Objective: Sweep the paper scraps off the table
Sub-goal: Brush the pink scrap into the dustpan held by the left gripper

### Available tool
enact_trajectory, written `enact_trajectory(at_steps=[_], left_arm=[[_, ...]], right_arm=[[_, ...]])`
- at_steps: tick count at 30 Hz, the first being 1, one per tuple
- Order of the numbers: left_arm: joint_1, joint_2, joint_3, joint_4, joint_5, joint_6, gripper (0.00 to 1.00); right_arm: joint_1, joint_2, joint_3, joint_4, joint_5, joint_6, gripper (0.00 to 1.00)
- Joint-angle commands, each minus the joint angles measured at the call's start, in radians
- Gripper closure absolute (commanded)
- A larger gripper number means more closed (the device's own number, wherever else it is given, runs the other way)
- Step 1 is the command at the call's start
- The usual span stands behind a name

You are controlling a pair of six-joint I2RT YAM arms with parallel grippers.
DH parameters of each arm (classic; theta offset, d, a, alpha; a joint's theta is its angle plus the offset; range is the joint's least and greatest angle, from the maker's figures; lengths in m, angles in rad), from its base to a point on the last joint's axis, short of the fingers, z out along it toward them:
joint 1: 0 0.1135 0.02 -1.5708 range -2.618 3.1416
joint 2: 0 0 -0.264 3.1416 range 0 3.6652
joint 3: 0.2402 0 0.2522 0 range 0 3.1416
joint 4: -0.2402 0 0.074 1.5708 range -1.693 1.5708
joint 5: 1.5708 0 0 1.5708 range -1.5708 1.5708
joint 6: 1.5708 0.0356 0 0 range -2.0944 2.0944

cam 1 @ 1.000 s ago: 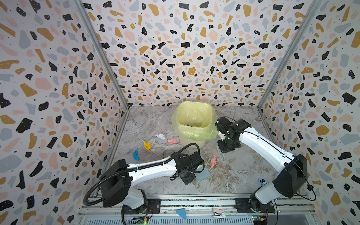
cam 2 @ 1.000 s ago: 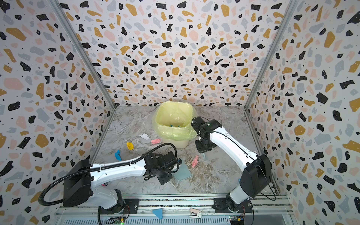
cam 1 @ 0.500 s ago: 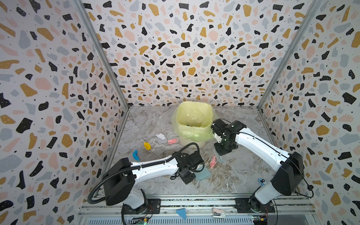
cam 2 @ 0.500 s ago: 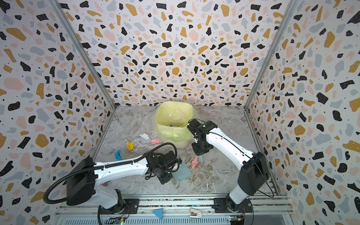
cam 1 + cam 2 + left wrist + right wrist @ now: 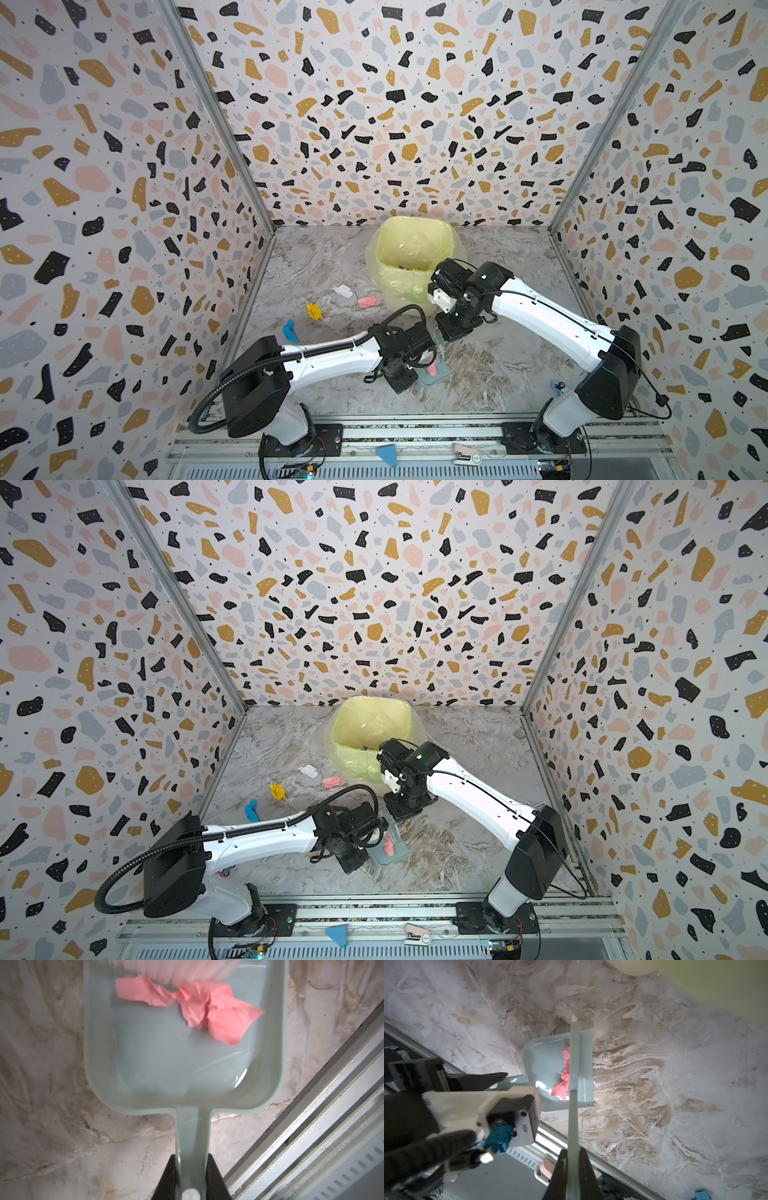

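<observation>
Holding the dustpan [image 5: 176, 1059] by its thin handle with the left gripper [image 5: 192, 1164], pinched narrow on that handle. Set down on the table [image 5: 498, 365] near the front edge, open lip turned to the right in both top views. Carrying one crumpled pink scrap [image 5: 199, 1007] inside, close to that lip and touching the pale pink bristles of the brush [image 5: 170, 970], blurred in the left wrist view. Clamping the brush's slim handle with the right gripper [image 5: 573, 1153], closed tight on it, brush head down across the dustpan's mouth. Hanging near the front of the bin [image 5: 409, 249], lined with a yellow-green bag [image 5: 399, 282] and standing at the back middle of the table. Lying loose on the table left of the bin, well apart from the dustpan: a white scrap [image 5: 343, 291] and a second pink scrap [image 5: 368, 301] just beside each other near the bin's foot, a yellow scrap [image 5: 314, 311] nearer the front, a blue scrap [image 5: 289, 330] nearer still and close to the left wall [image 5: 124, 249]. Showing something blue down inside the bag as well, too small to tell what.
</observation>
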Motion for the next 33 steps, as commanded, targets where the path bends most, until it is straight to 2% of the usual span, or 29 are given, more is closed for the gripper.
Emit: enact_trajectory(at_steps=[1, 6, 11, 25, 27, 33], left_arm=[[0.007, 0.001, 0.024, -0.01, 0.01, 0.016, 0.83], [0.007, 0.004, 0.024, -0.011, 0.012, 0.015, 0.83], [0.007, 0.002, 0.024, -0.013, 0.01, 0.013, 0.84], [0.007, -0.002, 0.023, -0.014, 0.007, 0.011, 0.84], [0.008, -0.005, 0.025, -0.01, -0.003, 0.009, 0.83], [0.007, -0.018, 0.023, 0.008, -0.01, -0.004, 0.84]], right_arm=[[-0.034, -0.031, 0.04, -0.046, 0.056, 0.023, 1.0], [-0.067, -0.04, 0.032, -0.067, 0.115, 0.014, 1.0], [-0.053, -0.029, -0.043, -0.033, 0.101, 0.003, 1.0], [0.002, -0.036, 0.001, 0.037, -0.086, 0.038, 1.0], [-0.003, -0.044, -0.002, 0.026, -0.079, 0.037, 1.0], [-0.049, -0.062, 0.019, -0.076, 0.055, 0.017, 1.0]])
